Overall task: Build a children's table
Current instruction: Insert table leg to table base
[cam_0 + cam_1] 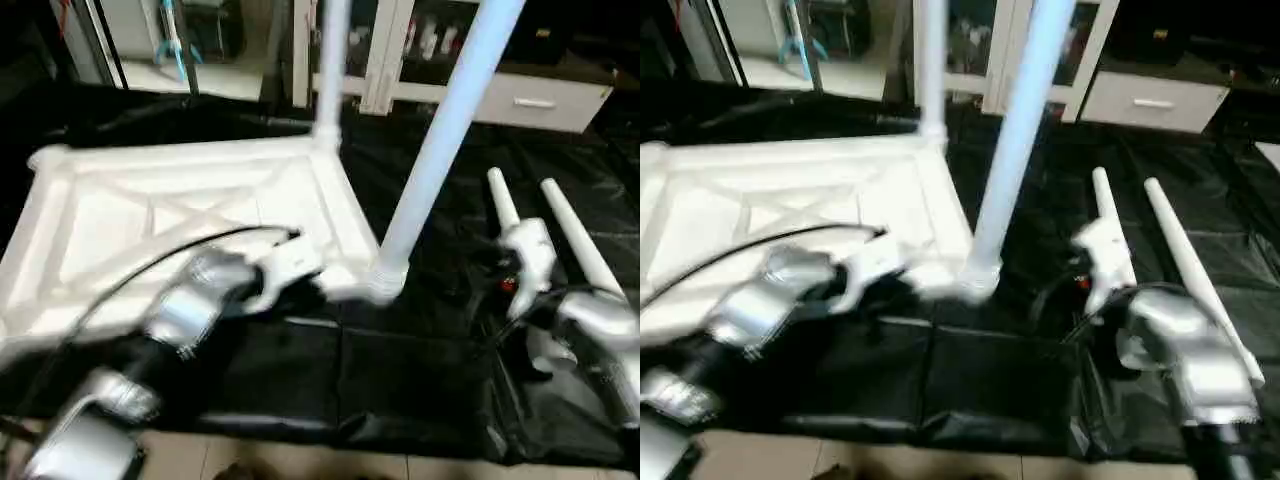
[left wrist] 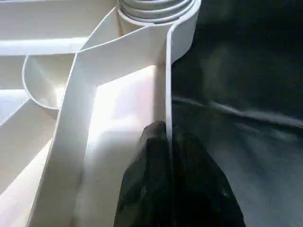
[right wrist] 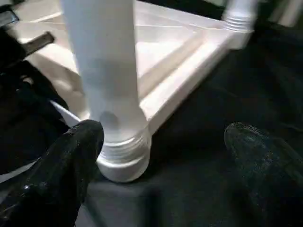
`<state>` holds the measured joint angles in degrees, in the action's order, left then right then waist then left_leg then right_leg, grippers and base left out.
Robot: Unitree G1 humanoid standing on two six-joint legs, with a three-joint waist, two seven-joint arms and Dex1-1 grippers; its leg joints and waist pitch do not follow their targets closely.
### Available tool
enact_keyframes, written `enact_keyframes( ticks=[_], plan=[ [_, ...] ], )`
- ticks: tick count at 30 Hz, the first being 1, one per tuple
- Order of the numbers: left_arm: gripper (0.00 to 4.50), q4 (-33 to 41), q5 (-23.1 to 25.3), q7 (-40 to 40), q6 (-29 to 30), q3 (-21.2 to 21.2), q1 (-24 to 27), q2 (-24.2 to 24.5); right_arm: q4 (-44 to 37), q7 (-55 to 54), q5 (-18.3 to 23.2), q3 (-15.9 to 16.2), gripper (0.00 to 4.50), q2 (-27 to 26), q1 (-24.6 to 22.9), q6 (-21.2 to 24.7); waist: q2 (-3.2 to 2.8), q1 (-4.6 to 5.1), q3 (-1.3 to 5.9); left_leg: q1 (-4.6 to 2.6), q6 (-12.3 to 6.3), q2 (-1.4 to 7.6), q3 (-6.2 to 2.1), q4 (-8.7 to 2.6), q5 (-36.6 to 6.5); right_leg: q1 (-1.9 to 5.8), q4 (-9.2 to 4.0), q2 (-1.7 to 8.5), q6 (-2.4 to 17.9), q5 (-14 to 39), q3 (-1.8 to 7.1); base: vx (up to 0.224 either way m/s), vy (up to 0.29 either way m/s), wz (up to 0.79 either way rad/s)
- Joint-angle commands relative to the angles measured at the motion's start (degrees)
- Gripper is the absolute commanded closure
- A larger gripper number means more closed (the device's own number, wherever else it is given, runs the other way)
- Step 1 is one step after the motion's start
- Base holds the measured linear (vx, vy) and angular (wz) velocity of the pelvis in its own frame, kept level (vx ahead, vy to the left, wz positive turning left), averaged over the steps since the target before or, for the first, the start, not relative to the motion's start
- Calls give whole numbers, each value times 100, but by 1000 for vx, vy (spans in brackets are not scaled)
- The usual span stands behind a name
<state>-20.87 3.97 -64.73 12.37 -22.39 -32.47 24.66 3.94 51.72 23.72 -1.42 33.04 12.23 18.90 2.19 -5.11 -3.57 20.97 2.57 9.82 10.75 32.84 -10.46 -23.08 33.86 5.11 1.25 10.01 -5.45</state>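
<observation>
Children's table top (image 1: 180,215): white plastic, lying upside down on the black-cloth worktop (image 1: 420,370), ribbed underside facing up, toward the robot's left of centre. Fitted legs, two: one upright leg (image 1: 440,140) standing in the near corner socket (image 3: 124,158), with ridged rings visible at its base; a second upright leg (image 1: 330,70) at the far corner on the same side. Loose legs, two: loose leg (image 1: 503,205) and another loose leg (image 1: 580,240), lying side by side on the cloth to the right, well apart from the top. Left gripper (image 2: 165,142): fingers pinched narrow on the thin side wall of the top, one black finger on each face of the wall, just beside the near corner socket. Right gripper (image 3: 163,142): fingers (image 3: 71,161) spread wide, holding nothing; one finger appears to sit just beside the base of the near upright leg, though contact cannot be told. Background: white cabinet (image 1: 530,95) with a drawer, beyond the worktop.
</observation>
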Motion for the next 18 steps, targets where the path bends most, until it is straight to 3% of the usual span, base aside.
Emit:
enact_keyframes(
  ticks=[1,7,16,18],
  plan=[
    [450,124,-41,-361,-64,-288,182,71,-201,403,135,158,3,138,-32,134,78,-17,382,-64,-522,399,-120,-320,-872,317,-355,455,1165,1111,350,0,0,0],
    [450,353,-113,-544,-153,-283,289,213,-194,1179,162,482,3,381,72,79,73,-32,370,-89,-328,412,-129,-332,-1145,281,-391,459,1021,1641,341,0,0,0],
    [450,341,-72,-631,-197,-327,264,223,179,1519,-185,822,3,321,437,-219,84,-19,415,-75,-310,394,-123,-293,-968,290,-327,455,1120,1261,341,0,0,0],
    [450,347,-74,-645,-198,-338,266,224,262,1559,-230,872,30,282,512,-259,86,-14,415,-67,-330,393,-122,-289,-923,296,-314,450,1155,1173,344,0,0,0]
  ],
)
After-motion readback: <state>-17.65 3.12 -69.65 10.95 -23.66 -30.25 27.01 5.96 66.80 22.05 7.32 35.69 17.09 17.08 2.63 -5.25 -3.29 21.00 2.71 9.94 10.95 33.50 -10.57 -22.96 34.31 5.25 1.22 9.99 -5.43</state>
